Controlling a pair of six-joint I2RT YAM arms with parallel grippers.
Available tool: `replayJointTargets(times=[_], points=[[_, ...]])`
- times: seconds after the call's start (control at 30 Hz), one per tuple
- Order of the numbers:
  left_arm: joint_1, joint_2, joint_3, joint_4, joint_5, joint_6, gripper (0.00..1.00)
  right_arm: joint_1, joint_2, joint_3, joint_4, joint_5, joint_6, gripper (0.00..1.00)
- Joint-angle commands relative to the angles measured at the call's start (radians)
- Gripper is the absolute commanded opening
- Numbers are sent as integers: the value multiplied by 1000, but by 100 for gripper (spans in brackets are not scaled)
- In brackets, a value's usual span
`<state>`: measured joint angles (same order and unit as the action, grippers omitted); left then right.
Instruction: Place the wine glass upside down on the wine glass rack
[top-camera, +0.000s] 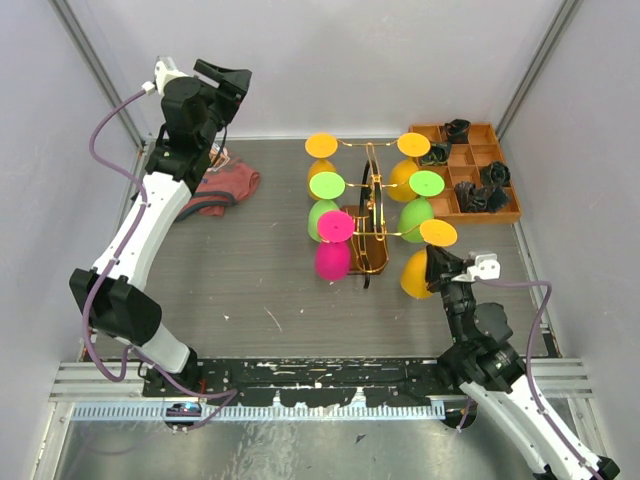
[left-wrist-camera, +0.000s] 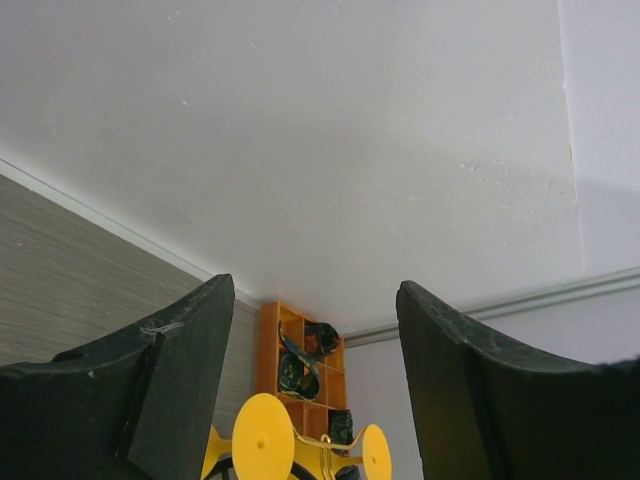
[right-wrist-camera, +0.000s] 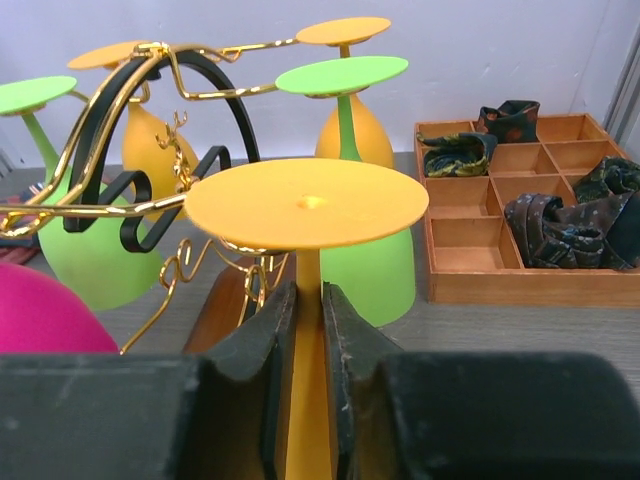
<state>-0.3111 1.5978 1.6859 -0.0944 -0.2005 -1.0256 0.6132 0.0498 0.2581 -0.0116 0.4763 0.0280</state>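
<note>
Fingers (right-wrist-camera: 280, 340) of R gripper (right-wrist-camera: 308, 300) fill the foreground of the R wrist view, one on each side of the stem of the orange wine glass (right-wrist-camera: 305, 205). Jaws stand nearly closed, w/ only the stem's width between them. Pads lie against the stem on both sides, just below the foot, and touch nothing else. Glass is inverted: flat foot up, bowl down and hidden behind the fingers in this view.

Top view: same glass sits at the near-R corner of the wine glass rack (top-camera: 372, 215), w/ R gripper just beside it on the near side. Gold wire of the rack's near-R arm reaches the foot's edge; whether the wire bears the glass cannot be told.

Five other inverted glasses sit around the rack:
- L side: orange glass (top-camera: 321, 145), green glass (top-camera: 327, 185), pink glass (top-camera: 336, 227).
- R side: second orange glass (top-camera: 413, 144), second green glass (top-camera: 426, 183).

Wooden tray (top-camera: 470, 214) w/ dark cloth items lies at far R, near the rack but apart from it.

L gripper (left-wrist-camera: 315, 285) has its jaws wide apart and holds nothing. It is raised at far L, well apart from rack and glass, w/ a red cloth (top-camera: 225, 188) on the table (top-camera: 260, 290) near it.
</note>
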Motion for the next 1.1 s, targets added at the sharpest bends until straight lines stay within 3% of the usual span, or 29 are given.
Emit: replayJointTargets(times=[0.0,0.13,0.33,0.67,0.77,0.9,1.07], points=[[4,-1,5,38,-22,-2,73,-3,27,62,-64,-11,21,25],[3,-3,-1,43,-24,-6,73,-3,59,107,-100,-14,23,39],[3,-15,-18,56,-43,-5,74,-3,55,199,-214,7,33,52],[4,-12,-19,64,-48,-8,75,-3,116,465,-522,71,68,73],[3,-10,-19,65,-48,-11,75,-3,144,541,-589,71,90,84],[3,-13,-24,71,-51,-2,75,-3,185,610,-613,73,73,99],[4,-16,-23,76,-63,47,77,-2,349,711,-513,117,-9,100]])
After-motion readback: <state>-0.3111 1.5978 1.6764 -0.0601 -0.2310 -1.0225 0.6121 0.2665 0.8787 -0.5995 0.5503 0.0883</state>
